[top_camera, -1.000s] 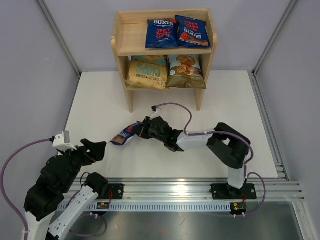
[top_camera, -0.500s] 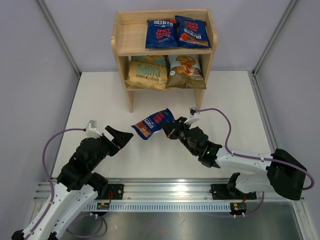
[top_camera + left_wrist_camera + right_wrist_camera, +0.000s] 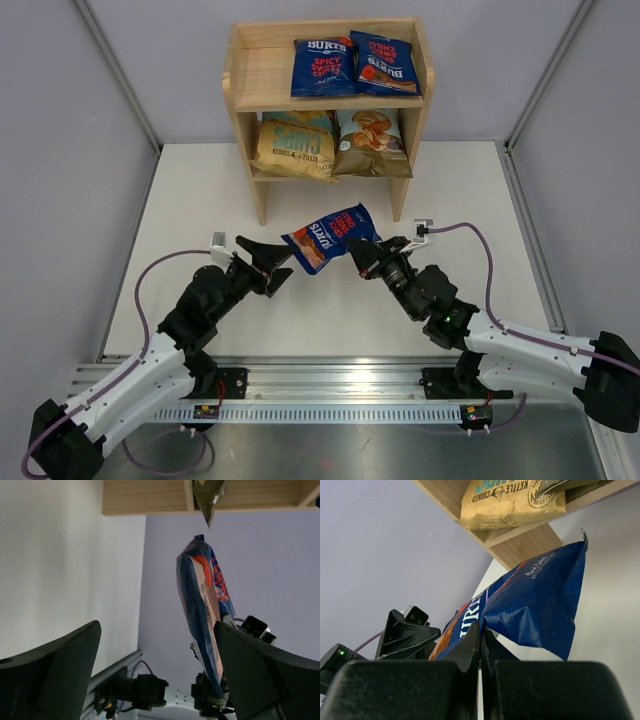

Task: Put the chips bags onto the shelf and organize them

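Observation:
My right gripper (image 3: 362,252) is shut on the lower edge of a dark-blue Burts chips bag (image 3: 332,237), held in the air in front of the shelf (image 3: 262,75). In the right wrist view the closed jaws (image 3: 481,635) pinch the bag (image 3: 535,600). My left gripper (image 3: 272,262) stands wide open just left of the bag, holding nothing; in its own view the bag (image 3: 202,610) hangs near its right finger (image 3: 255,675). Two Burts bags (image 3: 324,66) (image 3: 386,62) lie on the top tier. A tan bag (image 3: 296,146) and a cassava bag (image 3: 370,142) fill the lower tier.
The left part of the shelf's top tier (image 3: 258,62) is bare wood. Grey walls (image 3: 60,150) close in the white table (image 3: 200,190) on both sides. A metal rail (image 3: 340,380) runs along the near edge. Purple cables (image 3: 480,250) loop from both wrists.
My right arm swung right and raised the Burts bag towards the shelf. My left arm came forward from the near left corner and now sits open beside the bag.

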### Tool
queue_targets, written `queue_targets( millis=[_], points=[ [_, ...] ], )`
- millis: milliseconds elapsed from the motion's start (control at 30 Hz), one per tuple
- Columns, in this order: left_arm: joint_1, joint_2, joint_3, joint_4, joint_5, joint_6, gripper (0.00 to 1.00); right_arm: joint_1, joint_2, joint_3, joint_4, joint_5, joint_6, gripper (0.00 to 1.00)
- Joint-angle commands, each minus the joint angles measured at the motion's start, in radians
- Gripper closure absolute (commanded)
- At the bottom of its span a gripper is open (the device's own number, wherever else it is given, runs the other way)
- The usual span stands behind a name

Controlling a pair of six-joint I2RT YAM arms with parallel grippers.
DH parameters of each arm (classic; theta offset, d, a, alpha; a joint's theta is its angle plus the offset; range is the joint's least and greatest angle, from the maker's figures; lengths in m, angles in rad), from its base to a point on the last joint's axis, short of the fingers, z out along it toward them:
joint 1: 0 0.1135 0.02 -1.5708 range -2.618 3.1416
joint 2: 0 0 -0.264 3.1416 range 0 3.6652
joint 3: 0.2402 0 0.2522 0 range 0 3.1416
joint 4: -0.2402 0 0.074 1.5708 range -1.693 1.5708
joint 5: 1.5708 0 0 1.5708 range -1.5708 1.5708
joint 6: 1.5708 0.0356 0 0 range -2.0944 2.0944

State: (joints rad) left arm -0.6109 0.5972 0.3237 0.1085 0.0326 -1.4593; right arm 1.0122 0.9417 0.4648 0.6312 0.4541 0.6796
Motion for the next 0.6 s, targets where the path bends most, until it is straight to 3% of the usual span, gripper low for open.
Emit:
queue_targets(
  millis=[0,100,300,433,467,533,567],
  points=[
    [-0.081,0.079,0.035,0.264,-0.029,-0.062,0.01,0.006,-0.030,0.000,0.041,0.037,-0.055,1.00],
    [-0.140,0.148,0.069,0.315,-0.091,-0.064,0.01,0.006,-0.041,-0.005,0.056,0.008,-0.067,1.00],
    [-0.161,0.303,0.107,0.462,-0.069,-0.073,0.01,0.005,-0.058,-0.032,0.104,-0.075,-0.103,1.00],
    [-0.167,0.343,0.118,0.513,-0.074,-0.061,0.15,0.006,-0.093,-0.069,0.119,-0.115,-0.110,1.00],
    [-0.170,0.349,0.120,0.520,-0.076,-0.059,0.29,0.006,-0.102,-0.074,0.120,-0.123,-0.112,1.00],
    [-0.174,0.365,0.124,0.534,-0.076,-0.059,0.35,0.006,-0.110,-0.086,0.120,-0.137,-0.117,1.00],
    [-0.174,0.369,0.126,0.539,-0.074,-0.059,0.48,0.006,-0.116,-0.089,0.120,-0.138,-0.118,1.00]
  ],
)
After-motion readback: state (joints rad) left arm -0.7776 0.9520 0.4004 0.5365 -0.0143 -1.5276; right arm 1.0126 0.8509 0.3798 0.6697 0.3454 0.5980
